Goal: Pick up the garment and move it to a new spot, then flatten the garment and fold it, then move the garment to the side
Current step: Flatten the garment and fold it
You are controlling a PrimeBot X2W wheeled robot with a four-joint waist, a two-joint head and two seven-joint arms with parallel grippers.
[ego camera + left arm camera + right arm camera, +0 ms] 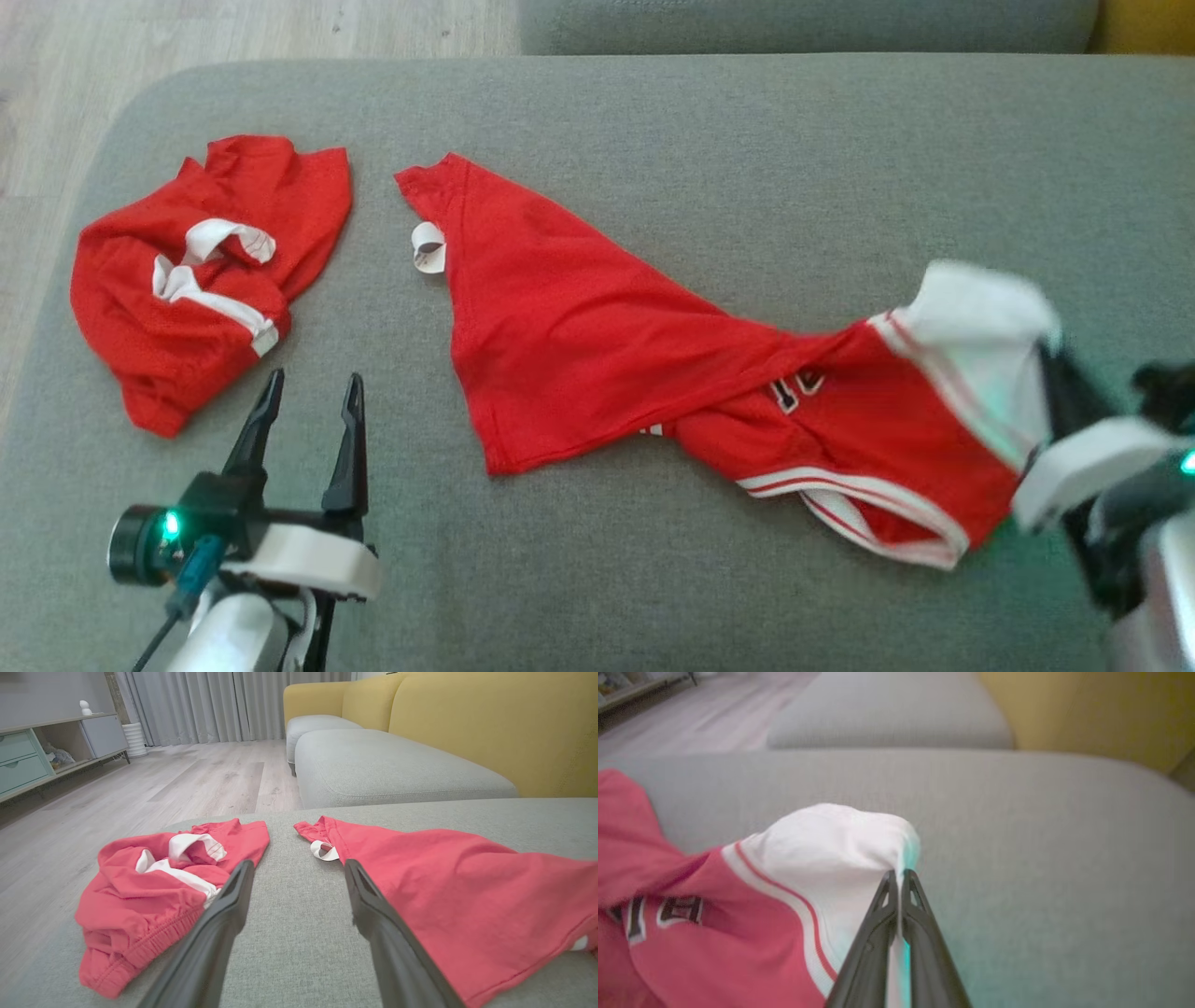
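In the lower left of the head view, the left end effector (313, 378) hangs over the grey ottoman (653, 112) with its two dark fingers spread well apart and nothing between them. In the left wrist view those fingers frame a bare strip of grey fabric, with a garment on either side.

At the lower right of the head view, partly blurred, the right end effector (1050, 359) meets the near right end of the red jersey (579, 317). The right wrist view shows its fingers pressed together on the edge of the jersey's white panel (831, 835), which bulges up above the cushion where it is pinched. Red and white striped trim borders that panel, and dark lettering edged in white shows on the red cloth just to its left.

From the clamped end the jersey stretches diagonally across the middle of the head view towards the upper left, lying twisted and creased on the ottoman. A small curled white label (428, 247) sits at its far edge.

Left of the jersey and apart from it, a crumpled pair of red shorts (187, 280) with white trim lies in a heap near the ottoman's left edge.

Farther back in the left wrist view are a second grey seat cushion (397, 770), a yellow sofa back (490, 728), pale wood floor (187, 779), a low sideboard (28, 756) and grey curtains (210, 704).
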